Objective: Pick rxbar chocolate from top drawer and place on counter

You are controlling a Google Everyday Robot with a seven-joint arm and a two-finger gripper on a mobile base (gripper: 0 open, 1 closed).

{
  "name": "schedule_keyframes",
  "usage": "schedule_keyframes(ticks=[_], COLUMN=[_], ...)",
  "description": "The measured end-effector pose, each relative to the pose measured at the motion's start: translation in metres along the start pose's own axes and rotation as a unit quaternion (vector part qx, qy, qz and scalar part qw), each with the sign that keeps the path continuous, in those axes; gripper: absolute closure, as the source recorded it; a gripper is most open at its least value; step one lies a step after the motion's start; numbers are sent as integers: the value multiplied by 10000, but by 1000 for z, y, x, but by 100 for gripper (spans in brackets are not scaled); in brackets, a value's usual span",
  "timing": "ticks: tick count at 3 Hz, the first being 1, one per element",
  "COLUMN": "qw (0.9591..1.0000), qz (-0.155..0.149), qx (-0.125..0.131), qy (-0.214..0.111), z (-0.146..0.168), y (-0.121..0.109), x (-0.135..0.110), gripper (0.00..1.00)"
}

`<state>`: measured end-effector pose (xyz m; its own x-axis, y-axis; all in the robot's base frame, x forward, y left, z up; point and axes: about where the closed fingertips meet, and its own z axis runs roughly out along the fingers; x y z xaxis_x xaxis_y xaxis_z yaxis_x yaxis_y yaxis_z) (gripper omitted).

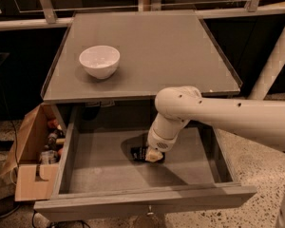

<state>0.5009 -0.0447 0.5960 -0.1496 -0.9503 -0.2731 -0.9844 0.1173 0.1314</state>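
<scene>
Flat square grey counter (pixel 180 56) lies above and behind the gripper (pixel 153 156). The wide shallow grey wooden top drawer (pixel 99 170) is open around it. The gripper sits low on the small black-wrapped rxbar chocolate (pixel 138 153); clamped or not, I cannot tell. Grasp step, I'd say: next comes a firm hold, then a lift.

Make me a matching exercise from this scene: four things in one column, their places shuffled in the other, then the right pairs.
Things
1. white bowl
2. rxbar chocolate
3. cardboard box
4. end effector

Places
A. on the floor, left of the top drawer
B. reaching down inside the top drawer, right at the bar
C. on the counter, towards its left side
D. lying on the top drawer's bottom

Pairs: 1-C; 2-D; 3-A; 4-B
</scene>
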Motion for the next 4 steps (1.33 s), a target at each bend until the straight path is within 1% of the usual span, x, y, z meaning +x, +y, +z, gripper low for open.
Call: schedule_keyframes(ticks=[2, 3, 4], qw=[9995, 9986, 9986], qz=[-59, 18, 37], qx=[-227, -218, -194], qy=[-229, -480, -486], z=[-42, -85, -87], y=[14, 42, 43], x=[-4, 15, 17], gripper=[100, 100, 100])
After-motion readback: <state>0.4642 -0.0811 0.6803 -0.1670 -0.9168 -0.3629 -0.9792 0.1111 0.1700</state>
